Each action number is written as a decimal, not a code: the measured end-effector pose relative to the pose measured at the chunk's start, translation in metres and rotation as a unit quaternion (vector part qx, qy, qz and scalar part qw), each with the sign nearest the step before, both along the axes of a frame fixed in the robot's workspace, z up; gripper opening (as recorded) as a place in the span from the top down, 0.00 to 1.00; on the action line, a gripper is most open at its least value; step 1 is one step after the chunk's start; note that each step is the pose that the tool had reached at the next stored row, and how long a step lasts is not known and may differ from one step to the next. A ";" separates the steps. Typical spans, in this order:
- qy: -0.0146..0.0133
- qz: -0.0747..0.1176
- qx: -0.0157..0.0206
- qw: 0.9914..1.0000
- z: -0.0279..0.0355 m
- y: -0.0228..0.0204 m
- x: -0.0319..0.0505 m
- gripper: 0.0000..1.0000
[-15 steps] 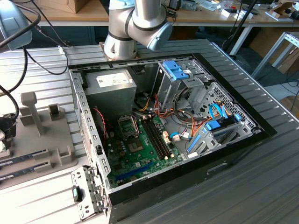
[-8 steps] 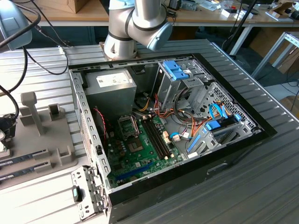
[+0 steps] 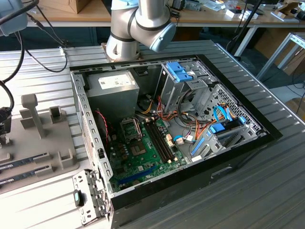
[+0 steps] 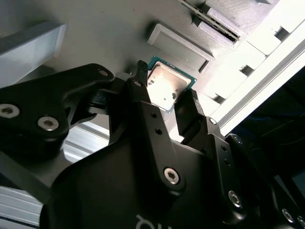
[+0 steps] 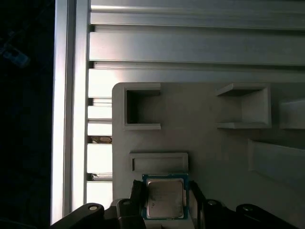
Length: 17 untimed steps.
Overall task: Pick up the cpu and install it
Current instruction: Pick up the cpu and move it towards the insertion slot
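Near one edge of the grey tray [image 5: 219,157], just beside a low rectangular frame [image 5: 159,162], the cpu [image 5: 165,198] sits centred in the pincer [image 4: 164,90], whose jaws appear clamped on two opposite sides, silvery top toward the wrist.

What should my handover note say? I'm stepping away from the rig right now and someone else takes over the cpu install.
Gripper: its black fingers sit against opposite edges of the small square cpu (silvery metal top, thin green rim) and appear shut on it.
Where: the cpu is over the pale grey moulded parts tray. Whether it is lifted or resting cannot be told.
Done: cpu grasped.
Left: the install. The cpu is not on the green motherboard in the open black computer case.
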<state>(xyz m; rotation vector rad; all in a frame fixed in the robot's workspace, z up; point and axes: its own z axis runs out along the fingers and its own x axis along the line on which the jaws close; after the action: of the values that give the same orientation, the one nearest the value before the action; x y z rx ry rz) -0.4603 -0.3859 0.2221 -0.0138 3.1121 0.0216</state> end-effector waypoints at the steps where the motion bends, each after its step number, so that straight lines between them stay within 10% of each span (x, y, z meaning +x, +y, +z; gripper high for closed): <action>1: 0.000 0.000 0.000 1.000 0.0008 0.0000 0.0000 0.53; 17: 0.000 0.000 0.001 1.000 0.0141 0.0000 0.0000 0.53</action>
<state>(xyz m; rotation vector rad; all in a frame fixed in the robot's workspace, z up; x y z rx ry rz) -0.4603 -0.3859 0.2362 -0.0138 3.1120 0.0245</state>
